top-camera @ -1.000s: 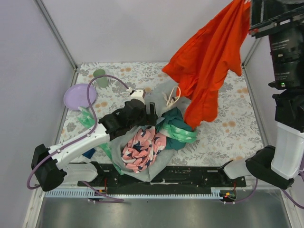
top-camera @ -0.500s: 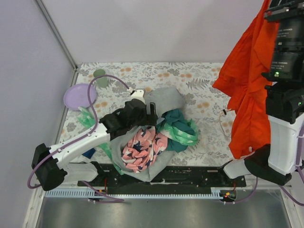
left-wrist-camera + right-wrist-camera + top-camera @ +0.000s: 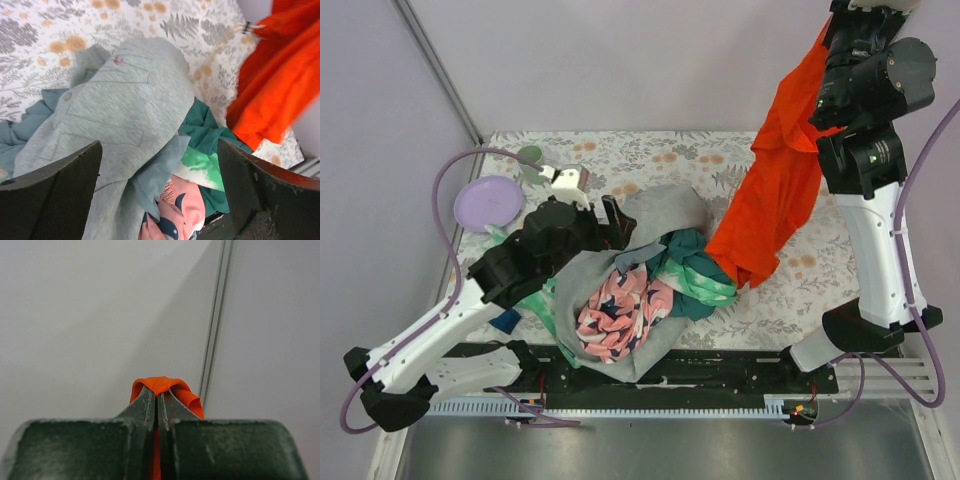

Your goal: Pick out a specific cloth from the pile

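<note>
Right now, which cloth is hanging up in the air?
The plain orange-red cloth, pinched in the right gripper. The grey garment, pink patterned cloth and teal piece all lie heaped on the table.

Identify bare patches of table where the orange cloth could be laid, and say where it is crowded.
Bare floral table runs along the far edge, from the lilac plate to the hanging cloth. Another patch lies near-right, between the pile and the right arm's base. Crowded: the centre, with the pile under the left gripper.
</note>
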You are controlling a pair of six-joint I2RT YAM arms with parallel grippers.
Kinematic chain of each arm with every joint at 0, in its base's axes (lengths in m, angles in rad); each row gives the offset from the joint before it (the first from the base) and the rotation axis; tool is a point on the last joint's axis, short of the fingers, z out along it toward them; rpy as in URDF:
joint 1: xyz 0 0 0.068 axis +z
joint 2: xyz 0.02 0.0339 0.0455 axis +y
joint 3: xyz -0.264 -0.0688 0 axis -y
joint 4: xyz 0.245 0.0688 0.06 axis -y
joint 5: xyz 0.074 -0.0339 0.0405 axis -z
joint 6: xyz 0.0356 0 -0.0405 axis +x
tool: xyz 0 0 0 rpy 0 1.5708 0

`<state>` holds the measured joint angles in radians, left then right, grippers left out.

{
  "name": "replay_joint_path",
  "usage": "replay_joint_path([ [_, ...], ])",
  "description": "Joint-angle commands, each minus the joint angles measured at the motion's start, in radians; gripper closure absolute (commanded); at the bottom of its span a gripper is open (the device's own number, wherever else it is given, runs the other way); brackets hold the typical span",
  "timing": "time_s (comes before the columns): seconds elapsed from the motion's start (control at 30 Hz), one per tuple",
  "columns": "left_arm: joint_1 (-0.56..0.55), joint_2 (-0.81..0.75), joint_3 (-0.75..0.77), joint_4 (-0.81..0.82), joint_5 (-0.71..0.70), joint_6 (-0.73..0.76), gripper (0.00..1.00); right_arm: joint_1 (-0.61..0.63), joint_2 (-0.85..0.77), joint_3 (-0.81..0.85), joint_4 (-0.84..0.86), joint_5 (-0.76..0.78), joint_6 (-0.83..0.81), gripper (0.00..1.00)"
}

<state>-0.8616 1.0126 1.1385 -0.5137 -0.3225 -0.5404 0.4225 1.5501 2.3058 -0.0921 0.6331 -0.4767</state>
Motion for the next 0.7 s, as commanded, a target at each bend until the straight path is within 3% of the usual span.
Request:
replay_joint_path([
  [0.0,-0.005,-0.075,-0.023,-0.005,-0.099,0.025,0.01,-0.094,-0.019,-0.013,0.019,-0.047,0.076,1.0],
  [0.13,-0.005,-0.109,-0.054,-0.006,-0.147,0.014,0.01,-0.165,-0.013,-0.031,-0.008,-0.101,0.153,1.0],
  [0.23,-0.005,-0.112,-0.051,-0.016,-0.159,0.013,0.01,-0.195,-0.031,-0.133,-0.012,-0.14,0.213,1.0],
  [0.47,-0.005,-0.112,-0.065,-0.034,-0.188,-0.007,0.01,-0.341,-0.133,-0.633,0.038,-0.22,0.475,1.0],
  [0.6,-0.005,-0.109,-0.085,-0.028,-0.21,-0.032,0.0,-0.453,-0.18,-1.006,0.084,-0.291,0.816,1.0],
  [0.67,-0.005,-0.105,-0.083,-0.029,-0.21,-0.032,0.0,-0.488,-0.176,-1.159,0.141,-0.409,0.912,1.0],
])
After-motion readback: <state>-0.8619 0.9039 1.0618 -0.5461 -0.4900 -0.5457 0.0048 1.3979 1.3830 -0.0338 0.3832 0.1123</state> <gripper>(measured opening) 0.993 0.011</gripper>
